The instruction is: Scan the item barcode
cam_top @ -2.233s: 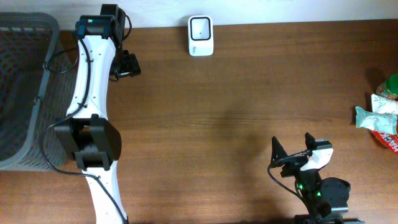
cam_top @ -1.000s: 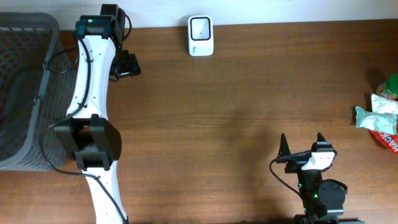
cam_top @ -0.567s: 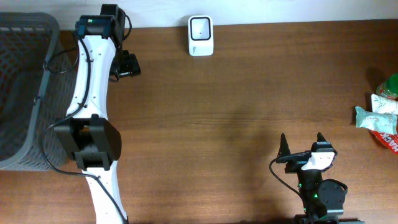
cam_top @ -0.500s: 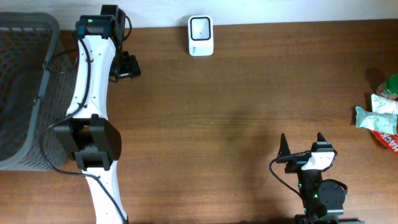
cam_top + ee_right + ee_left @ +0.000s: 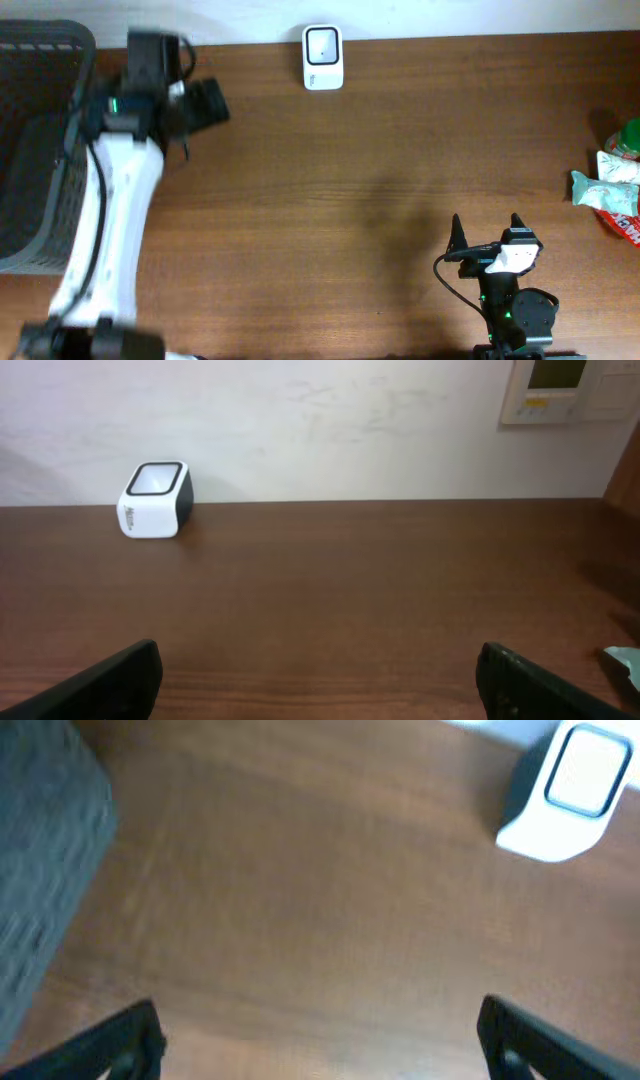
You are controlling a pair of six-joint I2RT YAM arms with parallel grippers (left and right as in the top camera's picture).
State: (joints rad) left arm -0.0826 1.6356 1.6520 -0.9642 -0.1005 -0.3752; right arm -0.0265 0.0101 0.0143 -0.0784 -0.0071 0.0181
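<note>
Overhead view of a dark wooden table (image 5: 350, 200). The left arm, white with black joints and blurred, reaches from the bottom left corner up along the table's left side, beside a grey mesh basket (image 5: 30, 150). Its wrist bends right near the far edge, so the left gripper (image 5: 212, 100) points mostly down at the table, left of a small white barcode scanner (image 5: 322, 57) that stands at the far edge, against the wall. In the left wrist view, the left gripper (image 5: 320, 1045) has its two dark fingers spread wide with nothing between them, hanging above bare wood, and the scanner (image 5: 565, 790) lies ahead to the right.

The right arm is folded low over its base at the near edge. The right gripper (image 5: 486, 230) points toward the far edge, its fingers wide apart and empty. Its wrist view looks level across the table to the scanner (image 5: 155, 498) and the pale wall.

The items to scan, pale green and red packets (image 5: 605, 188), lie at the table's right edge, well apart from both grippers and the scanner.
</note>
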